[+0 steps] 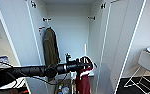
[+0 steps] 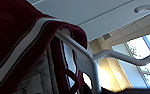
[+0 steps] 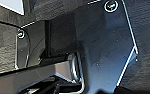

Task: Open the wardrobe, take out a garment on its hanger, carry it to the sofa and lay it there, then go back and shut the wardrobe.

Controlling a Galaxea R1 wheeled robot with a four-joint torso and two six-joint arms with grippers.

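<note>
An olive-green jacket [image 1: 50, 47] hangs left; a white chair [image 1: 147, 66] stands right

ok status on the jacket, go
Left gripper holding the hanger, maroon jacket hanging from it. Wardrobe doors open, green jacket inside. Right gripper can't be judged.

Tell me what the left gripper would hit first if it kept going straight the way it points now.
Pointing toward the picture's right, the left gripper, carrying the maroon jacket on its hanger, would probably meet the wardrobe's open right door first, though depth is hard to judge here.
</note>
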